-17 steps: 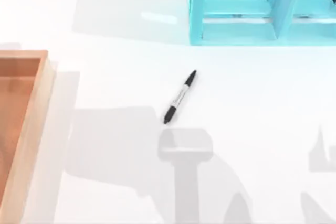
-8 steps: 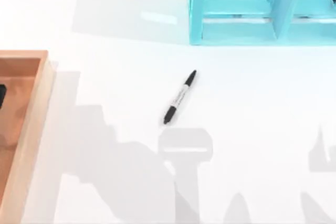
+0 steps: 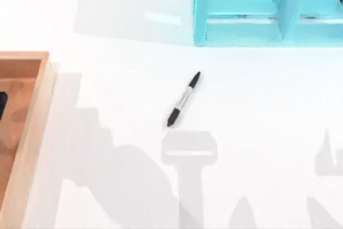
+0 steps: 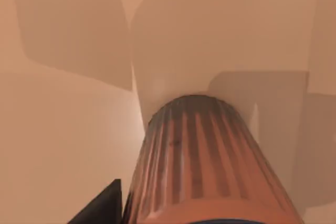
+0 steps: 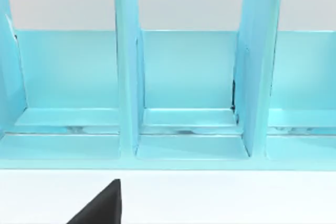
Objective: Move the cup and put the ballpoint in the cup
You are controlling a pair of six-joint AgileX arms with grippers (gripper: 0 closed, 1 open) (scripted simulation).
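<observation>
The ballpoint (image 3: pixel 183 99) lies slantwise on the white table near its middle, black at both ends with a pale barrel. The cup (image 4: pixel 202 166), reddish-brown with dark vertical ribs, looms very close in the left wrist view and stands inside the wooden tray (image 4: pixel 63 129). A dark piece of my left gripper (image 3: pixel 1 105) shows at the far left edge of the top view, over the tray (image 3: pixel 32 127). From above, the cup is out of view. A black part of my right gripper (image 5: pixel 100 205) faces the blue shelf, away from the pen.
A turquoise shelf unit (image 3: pixel 268 9) with upright dividers stands at the back right, seen head-on as the shelf (image 5: pixel 184 87) from the right wrist. The tray's raised wooden wall runs along the left side. Arm shadows fall over the front of the table.
My left gripper came into the top view at the left edge over the tray, then shifted slightly toward the front. The arm's shadow on the table moved. The ballpoint stayed put.
</observation>
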